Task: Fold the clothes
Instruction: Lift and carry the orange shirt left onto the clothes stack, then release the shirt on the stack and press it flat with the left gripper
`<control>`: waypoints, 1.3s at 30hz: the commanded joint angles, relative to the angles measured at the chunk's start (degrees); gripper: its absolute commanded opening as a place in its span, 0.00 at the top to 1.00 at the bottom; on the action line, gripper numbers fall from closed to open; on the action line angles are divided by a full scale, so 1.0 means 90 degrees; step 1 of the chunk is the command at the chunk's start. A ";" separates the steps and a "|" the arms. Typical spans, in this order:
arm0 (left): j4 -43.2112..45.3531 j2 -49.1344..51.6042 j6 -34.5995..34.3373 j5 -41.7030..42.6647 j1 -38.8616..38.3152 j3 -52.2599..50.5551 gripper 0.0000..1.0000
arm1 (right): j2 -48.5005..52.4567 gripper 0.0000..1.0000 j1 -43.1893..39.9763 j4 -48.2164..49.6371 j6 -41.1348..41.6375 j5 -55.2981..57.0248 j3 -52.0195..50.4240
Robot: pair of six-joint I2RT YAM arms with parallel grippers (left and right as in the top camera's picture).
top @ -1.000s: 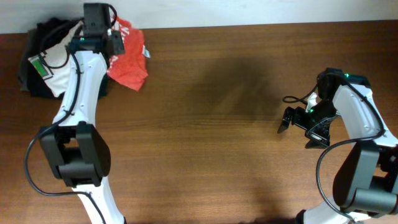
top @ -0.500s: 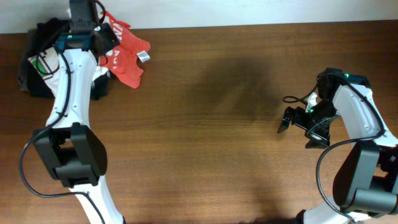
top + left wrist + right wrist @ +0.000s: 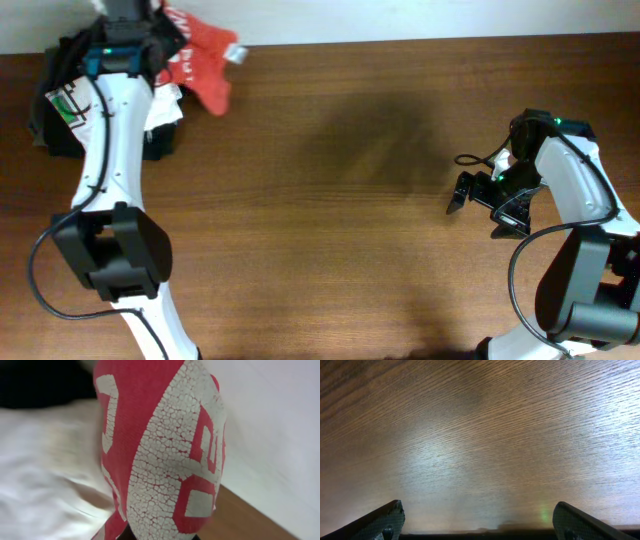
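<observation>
The top cam looked straight down on the whole table [image 3: 350, 220] from far up. The left wrist cam sat v. close to the shirt [image 3: 150, 435], so red cloth & white letters filled the middle of it. The top cam saw that same shirt at the table's far left corner. The right wrist cam faced down at the wood, close, w/ its own fingers [image 3: 382, 520] in the bottom corners.

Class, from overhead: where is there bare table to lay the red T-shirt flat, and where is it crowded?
Free: the middle of the table, between the left arm and the right gripper, and the back strip right of the red T-shirt. Crowded: the back-left corner, piled with a white garment and black garments.
</observation>
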 commanded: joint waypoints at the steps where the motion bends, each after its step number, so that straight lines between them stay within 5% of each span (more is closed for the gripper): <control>1: 0.0073 0.0046 0.0024 -0.0600 0.0631 0.0216 0.94 | -0.0036 0.02 0.0015 -0.0002 0.0012 0.0053 0.0068; 7: -0.0398 0.0537 0.0141 -0.0629 0.1197 0.0216 0.80 | -0.0036 0.02 0.0015 -0.0002 0.0012 0.0053 0.0068; 16: -0.0828 0.1035 0.1146 -0.0690 0.1889 0.0216 0.77 | -0.0036 0.02 0.0015 -0.0002 0.0012 0.0053 0.0068; 23: -0.0906 0.1056 0.1144 -0.0670 0.2465 0.0216 0.76 | -0.0036 0.02 0.0015 -0.0005 0.0012 0.0053 0.0068; 24: -0.0947 0.1056 0.1144 -0.0668 0.2514 0.0216 0.68 | -0.0036 0.02 0.0015 -0.0002 0.0012 0.0053 0.0068; 25: -0.0971 0.1056 0.1144 -0.0668 0.2526 0.0216 0.45 | -0.0036 0.02 0.0015 -0.0002 0.0012 0.0053 0.0068; 27: -0.1003 0.1056 0.1141 -0.0627 0.2518 0.0216 0.35 | -0.0036 0.02 0.0015 -0.0002 0.0012 0.0053 0.0068; 30: -0.1010 0.1015 0.1141 0.0083 0.2509 0.0219 0.38 | -0.0036 0.02 0.0015 -0.0002 0.0012 0.0053 0.0068; 33: -0.0775 0.0811 0.1139 0.1239 0.2431 0.0231 0.52 | -0.0036 0.02 0.0015 -0.0002 0.0012 0.0053 0.0068; 36: -0.0437 0.0525 0.1139 0.1523 0.2249 0.0231 0.80 | -0.0036 0.02 0.0015 -0.0002 0.0012 0.0053 0.0068; 39: -0.0204 0.0350 0.1139 0.1498 0.2084 0.0231 0.88 | -0.0036 0.02 0.0015 -0.0002 0.0012 0.0053 0.0068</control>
